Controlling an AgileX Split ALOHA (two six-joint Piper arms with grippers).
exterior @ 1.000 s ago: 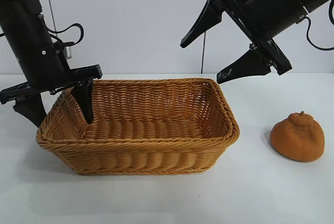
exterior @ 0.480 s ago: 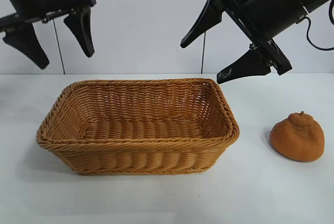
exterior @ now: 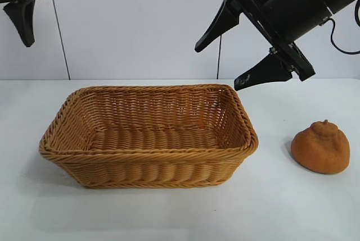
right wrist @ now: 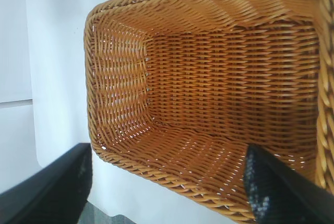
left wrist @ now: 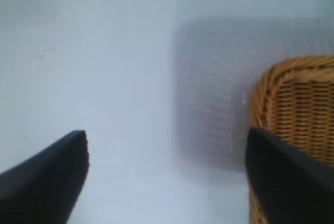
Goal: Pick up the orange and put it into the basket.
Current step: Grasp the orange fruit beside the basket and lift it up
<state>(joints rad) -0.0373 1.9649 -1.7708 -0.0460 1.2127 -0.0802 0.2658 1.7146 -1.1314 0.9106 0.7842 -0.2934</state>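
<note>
Sitting right of basket (exterior: 149, 157), orange (exterior: 320, 148) unobstructed

No readable text, labels, brands, nos. or signs in any view. Basket (exterior: 149, 165): plain weave, no tag. Orange (exterior: 320, 148): no sticker. Table (exterior: 292, 207): blank. Arms: no legible markings.
</note>
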